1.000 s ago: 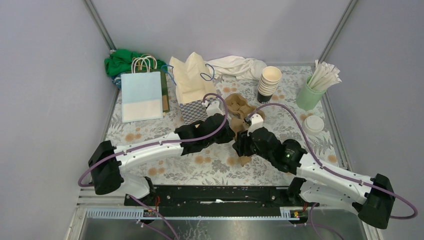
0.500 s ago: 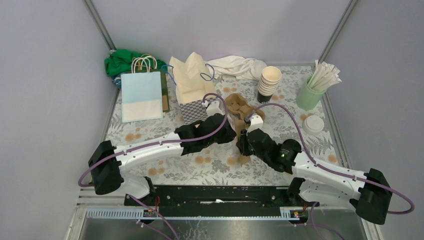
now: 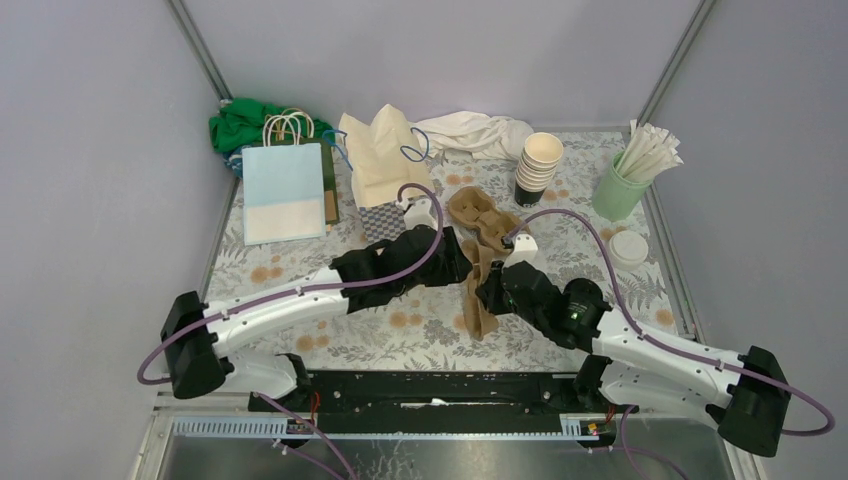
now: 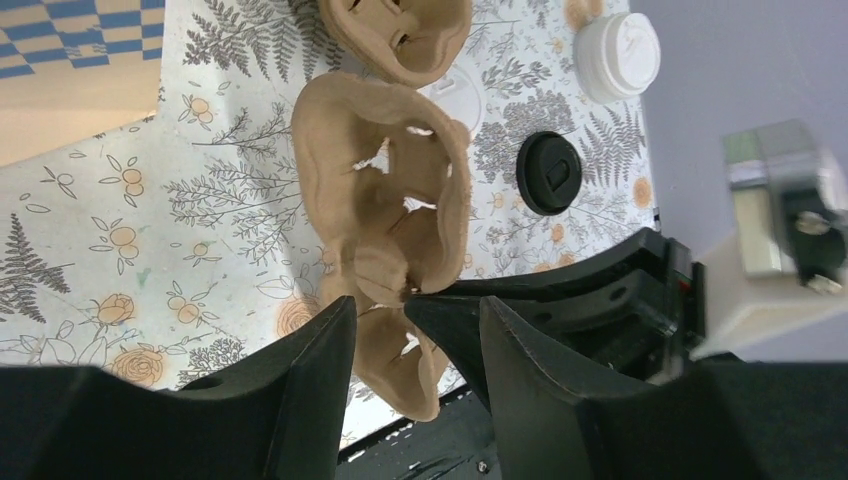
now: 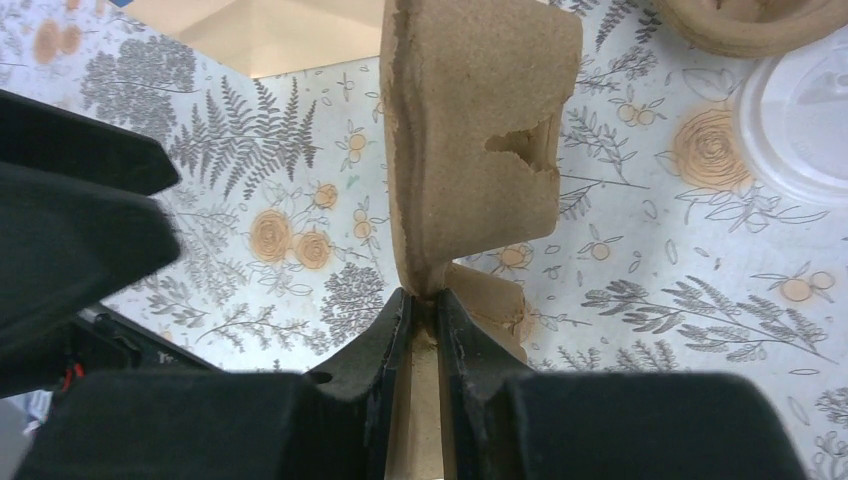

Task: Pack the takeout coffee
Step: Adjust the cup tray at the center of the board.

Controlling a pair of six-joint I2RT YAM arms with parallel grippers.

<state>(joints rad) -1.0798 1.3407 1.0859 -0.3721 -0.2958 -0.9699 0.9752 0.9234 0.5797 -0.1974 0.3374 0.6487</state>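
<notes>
**Desk:** Where's the coffee?

**Me:** I see the stack of paper cups [image 3: 538, 163] upright at the back of the bench [image 3: 420, 330], right of centre. It sits between the white cloth [image 3: 478, 132] and the green tumbler of straws [image 3: 622, 185]. White lids [image 3: 627, 248] lie near the right edge.

**Desk:** And your jaws?

**Me:** My right jaws are clamped on an edge of the brown pulp carrier [image 5: 470, 140], which stands on edge mid-bench. My left jaws are apart, with nothing between the tips. They do not touch the carrier.
</notes>
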